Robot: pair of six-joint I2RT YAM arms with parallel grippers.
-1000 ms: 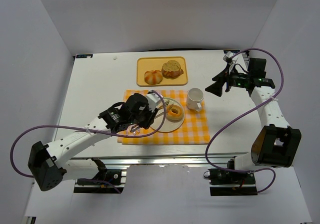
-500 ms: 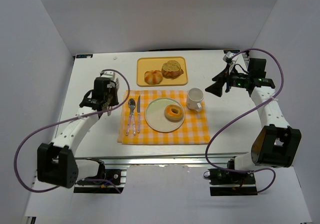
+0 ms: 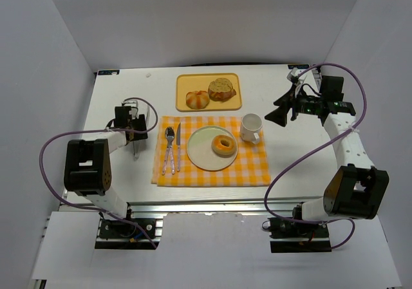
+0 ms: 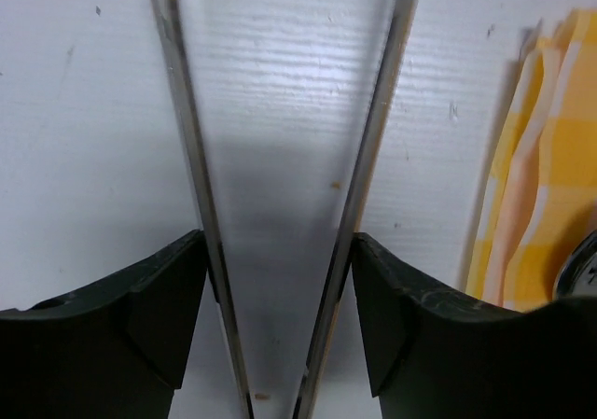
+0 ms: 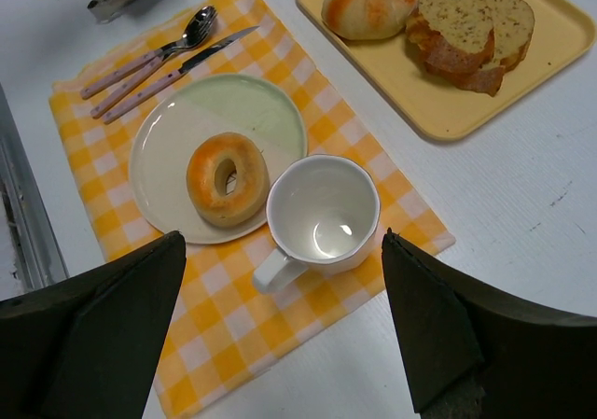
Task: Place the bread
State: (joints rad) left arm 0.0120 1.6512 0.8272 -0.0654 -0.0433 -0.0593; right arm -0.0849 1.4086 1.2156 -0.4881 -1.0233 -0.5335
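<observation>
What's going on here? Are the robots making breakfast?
It looks like table setting. The bread sits on the plate, on the checkered cloth, next to the mug. Nothing is holding it. The left claw is open over the table beside the cloth. The right claw hangs open, off to the mug's right. Two other breads lie on the yellow tray at the back.
</observation>
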